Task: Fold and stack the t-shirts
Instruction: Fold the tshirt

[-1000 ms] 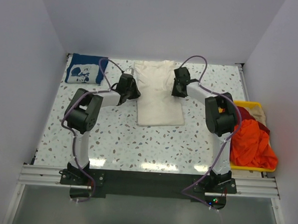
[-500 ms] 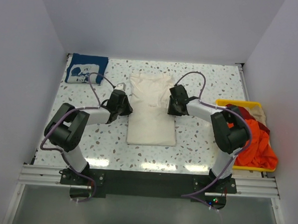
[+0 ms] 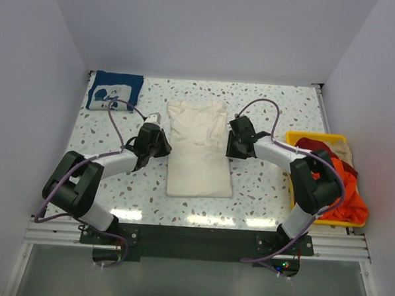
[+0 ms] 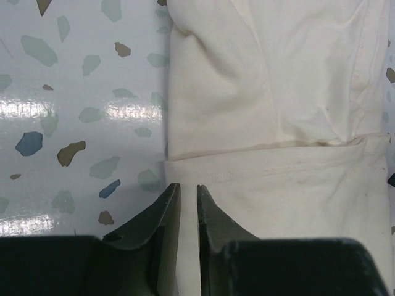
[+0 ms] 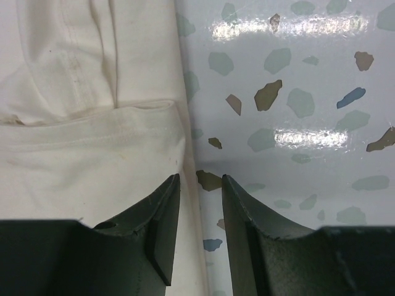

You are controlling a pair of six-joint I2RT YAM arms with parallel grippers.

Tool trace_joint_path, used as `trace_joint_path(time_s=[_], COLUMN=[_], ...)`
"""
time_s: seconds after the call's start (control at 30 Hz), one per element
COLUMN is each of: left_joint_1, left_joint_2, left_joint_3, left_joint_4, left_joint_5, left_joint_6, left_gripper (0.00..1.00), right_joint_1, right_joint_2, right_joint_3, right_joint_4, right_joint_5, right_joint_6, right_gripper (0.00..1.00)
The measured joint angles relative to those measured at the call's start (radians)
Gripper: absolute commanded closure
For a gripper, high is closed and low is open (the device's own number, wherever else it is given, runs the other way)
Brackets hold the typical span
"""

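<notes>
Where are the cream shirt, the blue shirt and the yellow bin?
cream shirt (image 3: 199, 148), top view, its folded middle.
blue shirt (image 3: 113, 94), top view, its white print.
yellow bin (image 3: 292, 136), top view, its far rim.

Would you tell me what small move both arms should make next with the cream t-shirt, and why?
Probably lift both grippers straight up and clear. The left gripper and right gripper sit at opposite side edges of the cream t-shirt, jaws apart, nothing visibly pinched, so it looks free and flat.
</notes>
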Motion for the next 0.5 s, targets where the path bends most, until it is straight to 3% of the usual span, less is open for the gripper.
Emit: trace_joint_path(time_s=[0.1, 0.2, 0.3, 0.5], left_joint_1=[0.002, 0.01, 0.017, 0.02], left_joint_2=[-0.028, -0.09, -0.199, -0.431], left_joint_3=[0.008, 0.008, -0.026, -0.242], left_joint_4=[-0.036, -0.08, -0.097, -0.108], left_joint_5=[-0.003, -0.003, 0.008, 0.116], left_joint_6=[0.008, 0.016, 0.016, -0.007], left_gripper=[0.63, 0.55, 0.53, 0.47], right_joint_1=[-0.002, -0.002, -0.003, -0.003], right_joint_2=[-0.005, -0.053, -0.167, -0.355], right_joint_3=[0.001, -0.013, -0.072, -0.262], right_joint_4=[-0.018, -0.034, -0.038, -0.041], right_joint_5=[-0.006, -0.028, -0.069, -0.212], right_joint_6=[-0.001, -0.003, -0.006, 0.002], right_gripper=[0.63, 0.63, 0.63, 0.63])
